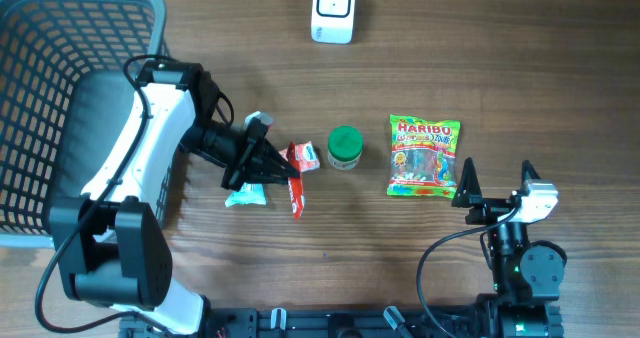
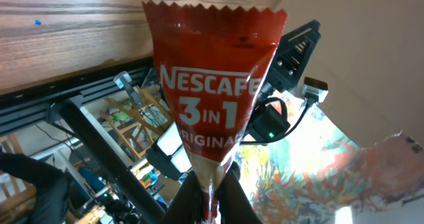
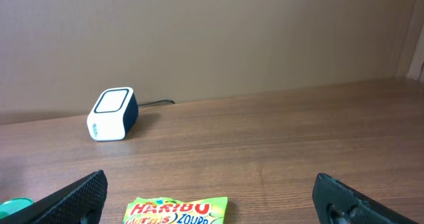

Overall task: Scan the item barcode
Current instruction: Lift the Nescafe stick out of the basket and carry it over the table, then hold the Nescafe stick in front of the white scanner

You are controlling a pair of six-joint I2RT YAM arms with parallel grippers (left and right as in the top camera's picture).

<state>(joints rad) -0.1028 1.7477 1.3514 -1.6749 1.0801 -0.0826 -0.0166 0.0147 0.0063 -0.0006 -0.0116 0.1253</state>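
- The task's item is a red Nescafé 3-in-1 sachet (image 2: 212,105). My left tool (image 2: 211,207) is closed on its narrow end, and the zigzag-cut far end leans toward the camera.
- The left wrist view is the only one that shows the printed label. I see no barcode on the face it shows.
- From overhead, the sachet (image 1: 302,158) is a red strip at the tips of the left tool (image 1: 275,163), near the middle of the wooden surface (image 1: 400,268).
- Overhead, the red strip (image 1: 296,196) runs down from that spot. It is the sachet itself.
- A pale teal packet (image 1: 245,194) lies just beside the left tool. Only the overhead view shows it.
- To the right of the sachet stands a green-lidded jar (image 1: 344,148), and beyond that lies a Haribo bag (image 1: 424,156).
- The white scanner (image 1: 333,10) sits at the far edge, well apart from the sachet. The right wrist view shows its side and a cable behind it (image 3: 111,113).
- My right tool (image 3: 209,184) is empty, with its fingers (image 3: 73,197) spread wide. It is just beside the near edge of the Haribo bag.
- A grey basket (image 1: 60,78) fills the far left corner, and only the overhead view shows it.
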